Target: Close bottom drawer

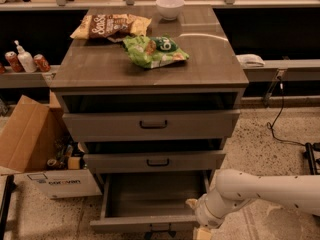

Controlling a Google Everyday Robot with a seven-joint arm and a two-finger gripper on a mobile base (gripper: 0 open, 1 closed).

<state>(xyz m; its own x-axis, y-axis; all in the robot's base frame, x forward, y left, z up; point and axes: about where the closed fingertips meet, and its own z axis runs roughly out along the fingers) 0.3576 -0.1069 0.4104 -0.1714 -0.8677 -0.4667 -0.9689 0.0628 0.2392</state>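
The bottom drawer point(150, 223) of the grey-brown cabinet is pulled far out, showing its plain grey inside point(152, 194). Its slim front panel lies near the picture's bottom edge, with the dark handle in view. My white arm point(260, 189) reaches in from the right and low. My gripper point(202, 229) is at the drawer's front right corner, next to the front panel, one finger cut off by the frame's bottom edge. The middle drawer point(155, 161) and top drawer point(152, 125) above stand slightly pulled out.
On the cabinet top lie a green chip bag point(155, 50), a tan chip bag point(107, 26) and a white bowl point(170, 6). An open cardboard box point(35, 149) stands on the floor to the left. A black cable point(280, 119) runs on the floor at right.
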